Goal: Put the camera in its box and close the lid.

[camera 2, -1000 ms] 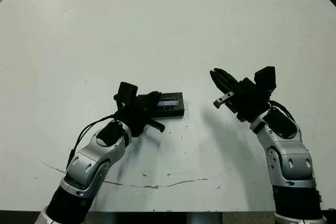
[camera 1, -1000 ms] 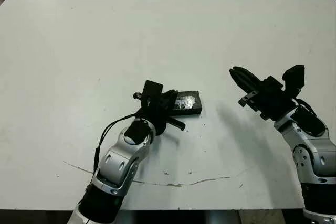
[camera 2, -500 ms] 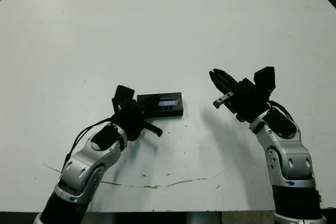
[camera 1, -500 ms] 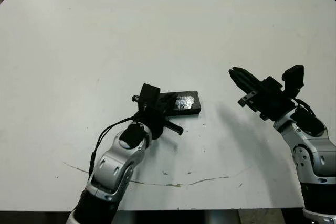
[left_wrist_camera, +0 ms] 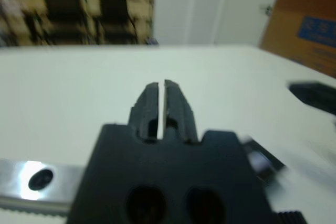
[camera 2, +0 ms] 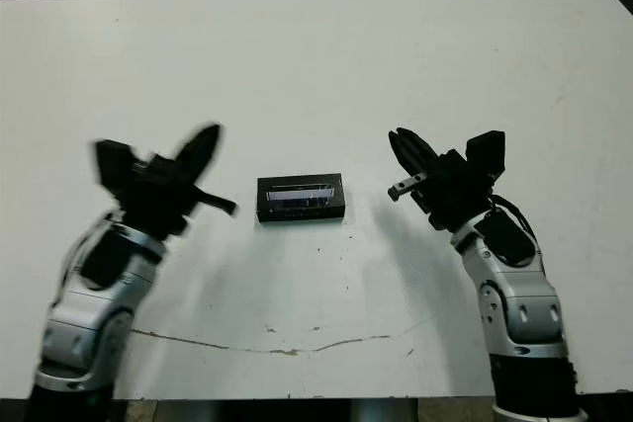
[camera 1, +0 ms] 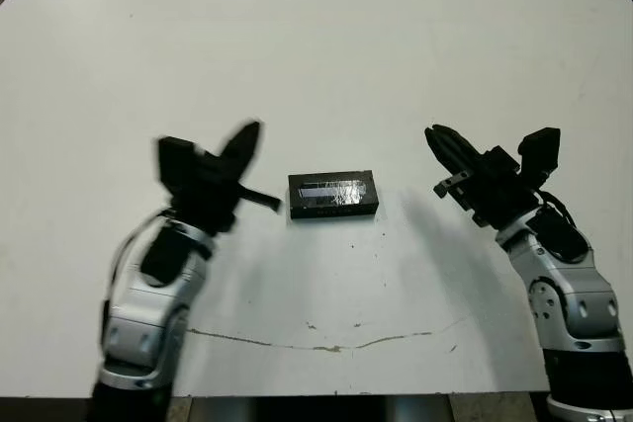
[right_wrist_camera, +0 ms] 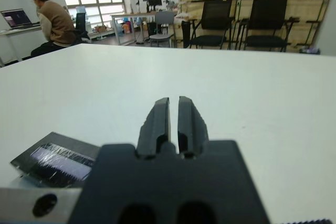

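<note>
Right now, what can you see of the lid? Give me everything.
The lid is a flat black rectangle with a long glossy greyish strip that reflects light along its top face. It lies level, closed over the box, long side running left to right, near the middle of the white table. Nothing touches it: the left gripper and right gripper both stand apart, one on either side.

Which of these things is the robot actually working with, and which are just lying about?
Part of the job: the closed black box with the lid on it, the left gripper, the right gripper.

Just there: the white table, and a seated person beyond it.
</note>
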You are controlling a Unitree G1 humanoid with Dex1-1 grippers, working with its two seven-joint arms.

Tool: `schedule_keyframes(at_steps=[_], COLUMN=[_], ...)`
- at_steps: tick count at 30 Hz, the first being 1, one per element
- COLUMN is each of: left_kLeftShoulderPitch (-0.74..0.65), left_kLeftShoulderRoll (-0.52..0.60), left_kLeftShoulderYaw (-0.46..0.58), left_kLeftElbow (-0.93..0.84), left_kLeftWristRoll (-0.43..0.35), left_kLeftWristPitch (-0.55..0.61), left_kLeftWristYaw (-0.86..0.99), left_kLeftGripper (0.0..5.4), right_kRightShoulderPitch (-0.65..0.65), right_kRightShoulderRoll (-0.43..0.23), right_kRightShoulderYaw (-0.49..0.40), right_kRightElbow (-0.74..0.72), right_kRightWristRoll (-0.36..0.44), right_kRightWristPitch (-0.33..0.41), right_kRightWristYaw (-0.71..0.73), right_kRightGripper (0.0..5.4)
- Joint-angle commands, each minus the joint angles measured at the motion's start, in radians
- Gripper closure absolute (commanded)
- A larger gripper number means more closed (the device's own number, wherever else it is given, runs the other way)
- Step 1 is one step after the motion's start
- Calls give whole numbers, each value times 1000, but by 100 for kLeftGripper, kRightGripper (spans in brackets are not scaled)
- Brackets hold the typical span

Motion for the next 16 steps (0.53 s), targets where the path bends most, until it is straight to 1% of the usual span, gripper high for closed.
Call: schedule_keyframes(at_steps=[1,4,6,8,10,12,16], left_kLeftShoulderPitch=[-18,-14,-11,-10,-8,-8,-12], left_kLeftShoulderRoll=[42,40,20,-1,-18,-30,-42], left_kLeftShoulderYaw=[80,122,139,147,146,140,130], left_kLeftElbow=[71,151,215,268,299,316,336], left_kLeftWristRoll=[9,13,11,8,21,31,26], left_kLeftWristPitch=[-82,-186,-264,-312,-340,-357,-372], left_kLeftWristYaw=[10,19,30,50,76,94,102], left_kLeftGripper=[538,538,538,538,538,538,538], right_kRightShoulderPitch=[-3,-18,-27,-34,-38,-36,-25], right_kRightShoulderRoll=[26,38,48,56,66,74,81], right_kRightShoulderYaw=[4,18,33,46,54,60,66], right_kRightElbow=[10,31,59,93,121,131,108], right_kRightWristRoll=[-19,-69,-122,-169,-196,-219,-238], right_kRightWristPitch=[-11,-60,-115,-173,-214,-235,-226], right_kRightWristYaw=[-34,-62,-86,-106,-120,-136,-154], right_kRightGripper=[540,540,540,540,540,540,540])
